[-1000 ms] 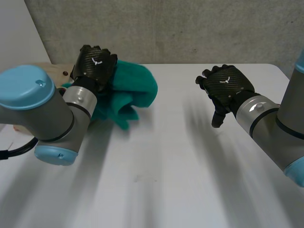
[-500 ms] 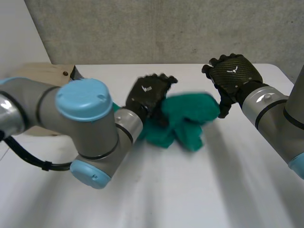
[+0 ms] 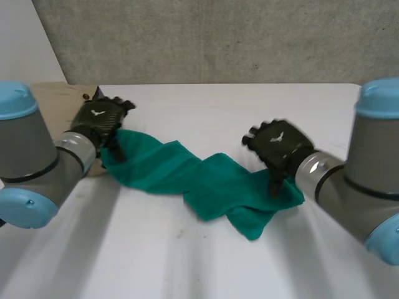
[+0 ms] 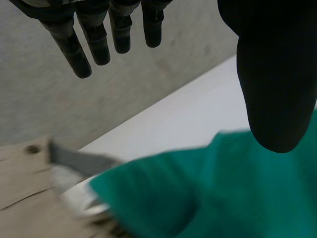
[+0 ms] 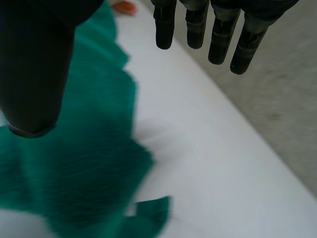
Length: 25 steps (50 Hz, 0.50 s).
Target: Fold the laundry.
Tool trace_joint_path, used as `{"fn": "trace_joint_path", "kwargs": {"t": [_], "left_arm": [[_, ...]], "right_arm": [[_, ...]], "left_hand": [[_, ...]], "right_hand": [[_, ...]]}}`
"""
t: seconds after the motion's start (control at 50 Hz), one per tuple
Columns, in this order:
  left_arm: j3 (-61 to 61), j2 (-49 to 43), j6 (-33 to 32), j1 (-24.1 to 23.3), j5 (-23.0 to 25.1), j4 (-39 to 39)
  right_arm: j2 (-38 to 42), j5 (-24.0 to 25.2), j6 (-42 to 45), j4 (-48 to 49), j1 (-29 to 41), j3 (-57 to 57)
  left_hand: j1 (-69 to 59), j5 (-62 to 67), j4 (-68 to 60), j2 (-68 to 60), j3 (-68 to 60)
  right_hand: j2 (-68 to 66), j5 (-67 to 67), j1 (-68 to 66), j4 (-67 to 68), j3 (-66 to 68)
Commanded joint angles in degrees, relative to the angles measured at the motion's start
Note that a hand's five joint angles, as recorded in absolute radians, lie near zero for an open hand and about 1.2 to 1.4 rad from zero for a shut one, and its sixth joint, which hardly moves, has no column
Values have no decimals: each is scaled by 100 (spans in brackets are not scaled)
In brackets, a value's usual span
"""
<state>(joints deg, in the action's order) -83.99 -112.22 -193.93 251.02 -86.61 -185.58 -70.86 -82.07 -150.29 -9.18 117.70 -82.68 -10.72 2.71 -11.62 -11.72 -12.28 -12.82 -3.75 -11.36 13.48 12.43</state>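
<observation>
A green cloth point(image 3: 187, 174) lies in a twisted, rumpled band across the white table point(image 3: 199, 261). My left hand point(image 3: 96, 118) hovers at the cloth's left end, open, its fingers straight. In the left wrist view the thumb point(image 4: 277, 74) hangs over the green cloth point(image 4: 198, 198) and nothing is pinched. My right hand point(image 3: 277, 146) sits over the cloth's right end, fingers pointing forward. In the right wrist view its fingers point(image 5: 198, 25) are straight and apart from the thumb point(image 5: 34, 64), open above the green cloth point(image 5: 74, 163).
A piece of beige fabric point(image 3: 56, 93) lies at the table's back left corner, just behind my left hand, and its edge point(image 4: 20, 183) shows beside the cloth. A small orange thing point(image 5: 124, 6) lies beyond the cloth. A grey concrete wall point(image 3: 218, 37) stands behind the table.
The left hand carried the bunched cloth to the middle, then drew back left and opened. The cloth now lies stretched out on the table. The right hand came down onto its right end.
</observation>
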Motion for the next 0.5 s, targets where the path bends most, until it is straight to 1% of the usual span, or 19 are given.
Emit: {"fn": "trace_joint_path", "kwargs": {"t": [0.02,0.06,0.1,0.14,0.16,0.2,0.32,0.36,0.38,0.44,0.46,0.48,0.5], "left_arm": [[-47,-309,-1408,667,-31,-30],[-47,-441,-1559,772,-84,-30],[-38,-590,-1648,957,-242,-48],[-38,-678,-1648,1028,-391,-92],[-38,-722,-1665,1089,-549,-153],[-38,-740,-1692,1107,-664,-232],[-56,-924,-1718,1098,-699,-505],[-47,-986,-1718,1098,-700,-531],[-38,-1004,-1718,1098,-700,-540],[-30,-1057,-1718,1098,-700,-628],[-21,-1057,-1718,1116,-717,-680],[-12,-1057,-1718,1116,-726,-724],[-3,-1057,-1718,1125,-735,-768]], "right_arm": [[389,-37,18,-5,403,-11],[415,-37,18,30,412,-29],[416,-37,18,56,421,-38],[433,-37,18,56,412,-47],[451,-37,18,65,421,-47],[477,-28,18,91,421,-55],[740,-55,18,127,456,-64],[758,-81,18,135,456,-64],[758,-90,18,144,456,-64],[758,-125,18,162,456,-64],[758,-134,18,171,456,-56],[758,-134,18,171,456,-56],[758,-134,18,171,456,-56]], "left_hand": [[-286,86,-195,-185,-129],[-370,170,-279,-270,-213],[-588,389,-498,-488,-432],[-740,540,-649,-639,-583],[-790,591,-700,-690,-634],[-791,591,-700,-691,-634],[-1143,944,-1053,-1043,-987],[-1495,1295,-1404,-1395,-1338],[-1864,1664,-1773,-1763,-1707],[-4247,4048,-4157,-4147,-4091],[-6004,5805,-5914,-5904,-5848],[-6688,6488,-6598,-6588,-6532],[-6926,6726,-6835,-6826,-6769]], "right_hand": [[282,375,136,-348,-243],[282,375,136,-348,-243],[282,375,136,-348,-243],[282,375,136,-348,-243],[282,375,136,-348,-243],[282,375,136,-348,-243],[282,375,136,-348,-243],[282,375,136,-348,-243],[282,375,136,-348,-243],[282,375,136,-348,-243],[282,375,136,-348,-243],[282,375,136,-348,-243],[282,375,136,-348,-243]]}}
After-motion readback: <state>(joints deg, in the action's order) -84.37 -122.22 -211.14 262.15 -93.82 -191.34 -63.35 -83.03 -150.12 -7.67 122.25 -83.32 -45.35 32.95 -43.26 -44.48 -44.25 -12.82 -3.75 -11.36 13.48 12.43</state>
